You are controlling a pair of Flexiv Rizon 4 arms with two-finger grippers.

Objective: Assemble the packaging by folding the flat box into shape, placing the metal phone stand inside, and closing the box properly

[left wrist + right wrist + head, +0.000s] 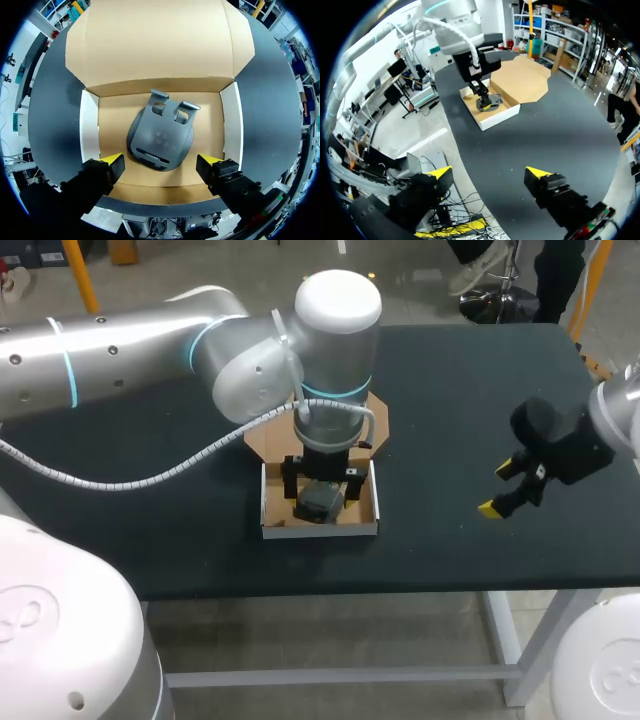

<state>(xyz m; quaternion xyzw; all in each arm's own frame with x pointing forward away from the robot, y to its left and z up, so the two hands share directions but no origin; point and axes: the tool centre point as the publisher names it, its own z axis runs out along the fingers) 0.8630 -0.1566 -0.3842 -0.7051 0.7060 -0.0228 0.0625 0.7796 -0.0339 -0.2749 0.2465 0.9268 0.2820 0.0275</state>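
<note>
cardboard box (231, 125) open, grey phone stand (160, 137) lying inside, seemingly flat, left tool (160, 162) spread over it, right tool (487, 173) spread

Left gripper (321, 483) over phone stand (318, 504) — inside open box (320, 530).

Table (450, 390), seen from above: box (320, 530) at centre with the stand (318, 504) lying in it. Lid flap (262, 440) lies flat at the box's 12 o'clock. Left gripper (321, 480) above the box; right gripper (498, 488) at 3 o'clock, well apart.
</note>
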